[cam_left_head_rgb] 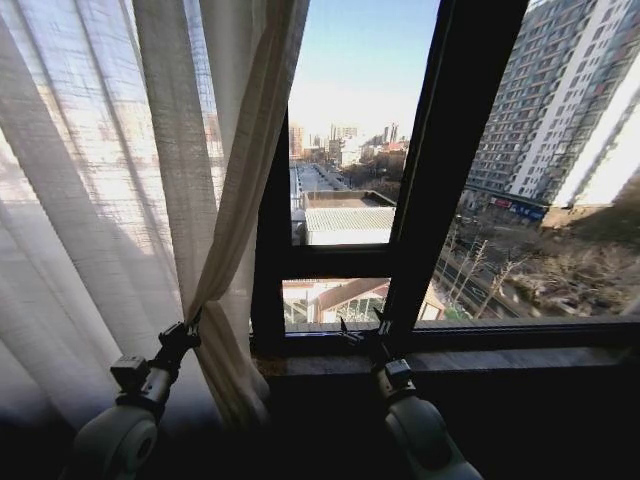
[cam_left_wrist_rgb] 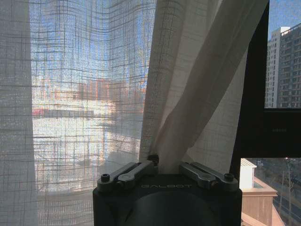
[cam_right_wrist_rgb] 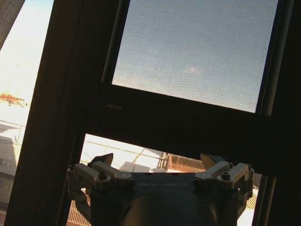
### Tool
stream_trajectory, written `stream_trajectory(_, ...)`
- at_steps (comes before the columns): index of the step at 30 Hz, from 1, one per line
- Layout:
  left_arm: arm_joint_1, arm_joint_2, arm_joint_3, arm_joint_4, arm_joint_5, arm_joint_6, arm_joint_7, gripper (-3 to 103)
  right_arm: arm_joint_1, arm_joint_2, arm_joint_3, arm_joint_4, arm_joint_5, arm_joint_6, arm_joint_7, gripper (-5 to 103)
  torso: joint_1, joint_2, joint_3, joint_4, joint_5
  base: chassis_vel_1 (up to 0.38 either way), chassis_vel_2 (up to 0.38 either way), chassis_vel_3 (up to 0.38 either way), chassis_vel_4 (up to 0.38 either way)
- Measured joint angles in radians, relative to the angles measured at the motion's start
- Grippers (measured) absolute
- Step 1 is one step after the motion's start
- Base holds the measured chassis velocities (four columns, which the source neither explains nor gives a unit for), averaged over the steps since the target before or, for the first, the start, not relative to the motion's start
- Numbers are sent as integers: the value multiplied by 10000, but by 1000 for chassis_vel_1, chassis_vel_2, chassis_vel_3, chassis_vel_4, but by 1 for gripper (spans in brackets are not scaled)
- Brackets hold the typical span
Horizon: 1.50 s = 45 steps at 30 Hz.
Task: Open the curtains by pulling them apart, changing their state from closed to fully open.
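The curtains (cam_left_head_rgb: 120,200) are sheer cream pleated fabric covering the left part of the window, and their right edge is bunched into a narrow fold. My left gripper (cam_left_head_rgb: 190,328) is shut on that fold low down. In the left wrist view the curtains (cam_left_wrist_rgb: 188,84) funnel down into the left gripper (cam_left_wrist_rgb: 164,165), pinched between its closed fingers. My right gripper (cam_left_head_rgb: 362,330) hovers just above the window sill in front of the bare glass, touching no fabric. In the right wrist view the right gripper (cam_right_wrist_rgb: 157,162) is open with nothing between its fingers.
Dark window frame bars (cam_left_head_rgb: 440,170) cross the uncovered glass, with a horizontal bar (cam_right_wrist_rgb: 178,117) close in front of the right gripper. A stone sill (cam_left_head_rgb: 500,358) runs below the window. The frame's upright (cam_left_wrist_rgb: 254,117) stands just beyond the gathered fabric.
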Motion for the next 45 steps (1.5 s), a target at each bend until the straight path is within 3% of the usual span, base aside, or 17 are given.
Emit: stream_trajectory(45, 323, -241, -123, -360, 235, -30, -12, 0, -86, -48, 141, 114, 57, 30, 4, 100, 2, 0, 0, 0, 1, 197, 205, -193, -199)
